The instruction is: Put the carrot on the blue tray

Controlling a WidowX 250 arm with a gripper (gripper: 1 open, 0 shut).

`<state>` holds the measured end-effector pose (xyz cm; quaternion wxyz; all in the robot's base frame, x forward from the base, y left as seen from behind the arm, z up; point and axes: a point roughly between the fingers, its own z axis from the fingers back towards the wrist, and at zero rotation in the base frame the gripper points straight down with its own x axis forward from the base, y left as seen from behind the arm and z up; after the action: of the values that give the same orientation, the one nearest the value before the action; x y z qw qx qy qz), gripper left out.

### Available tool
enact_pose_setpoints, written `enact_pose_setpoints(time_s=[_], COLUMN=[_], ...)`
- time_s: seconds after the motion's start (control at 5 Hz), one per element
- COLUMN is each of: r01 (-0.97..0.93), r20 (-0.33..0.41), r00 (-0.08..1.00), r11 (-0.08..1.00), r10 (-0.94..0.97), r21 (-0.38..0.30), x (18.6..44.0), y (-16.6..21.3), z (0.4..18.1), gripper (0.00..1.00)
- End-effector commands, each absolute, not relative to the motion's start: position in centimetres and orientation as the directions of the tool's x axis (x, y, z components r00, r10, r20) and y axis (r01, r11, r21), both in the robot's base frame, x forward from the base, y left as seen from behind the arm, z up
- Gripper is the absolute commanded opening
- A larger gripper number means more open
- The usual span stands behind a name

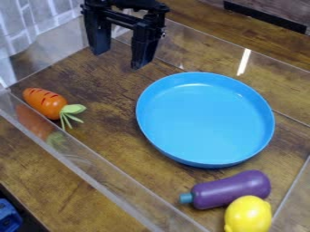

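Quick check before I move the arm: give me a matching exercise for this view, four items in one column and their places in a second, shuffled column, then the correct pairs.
Items
1. carrot
2. blue tray
3. eggplant
4. gripper

Places
A. middle of the table, nothing on it
B. top of the view, jaws open, pointing down, holding nothing
C. left edge, leafy top pointing right
D. bottom right, beside the lemon

Pairs: 1-C, 2-A, 3-D, 4-B
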<state>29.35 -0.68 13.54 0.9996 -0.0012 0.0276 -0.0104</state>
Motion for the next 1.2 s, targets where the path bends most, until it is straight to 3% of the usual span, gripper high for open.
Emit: enact_pose_setpoints(time_s=[0.0, 1.0], r01=[0.096, 0.625], r20=[-0.074, -0.121], r00=[0.993, 0.775], r11=[0.995, 0.781], r10=[-0.096, -0.621], r21=[-0.003, -0.005], x=[29.2, 28.2], y=[-0.4, 4.8], z=[12.9, 10.7], gripper=[1.00, 1.00])
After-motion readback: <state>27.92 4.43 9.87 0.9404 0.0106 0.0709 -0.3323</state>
